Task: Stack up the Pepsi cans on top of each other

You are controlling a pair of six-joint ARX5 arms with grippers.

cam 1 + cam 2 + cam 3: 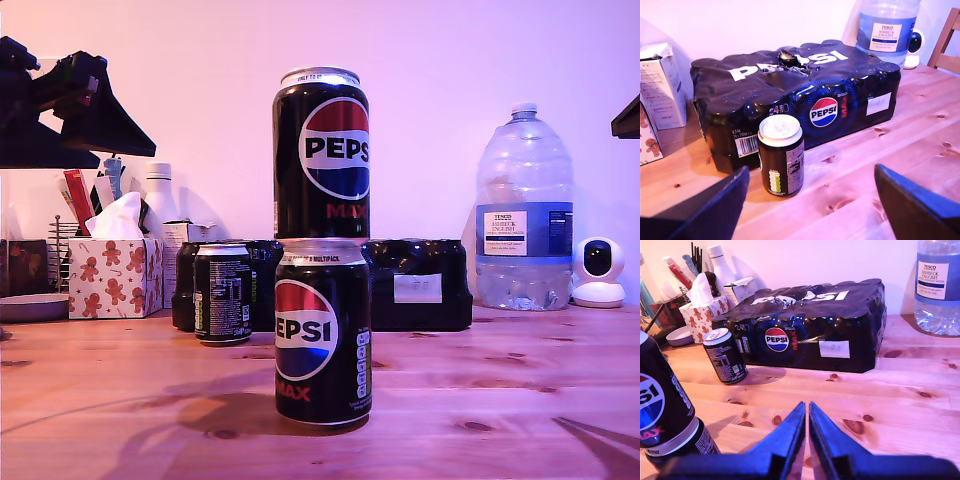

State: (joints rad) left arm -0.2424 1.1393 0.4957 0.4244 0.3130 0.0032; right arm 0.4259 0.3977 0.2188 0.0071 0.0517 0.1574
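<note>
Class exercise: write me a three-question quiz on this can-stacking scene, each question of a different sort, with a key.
1. True or false: two Pepsi cans are already stacked.
2. Where does the third can stand? A) on the multipack B) on the table before the multipack C) beside the water bottle
3. Fill in: my first gripper's jaws are ____, my second gripper's jaws are ____.

Key: 1 true: the top can sits on the bottom can. 2 B, before the multipack. 3 open; shut.
</note>
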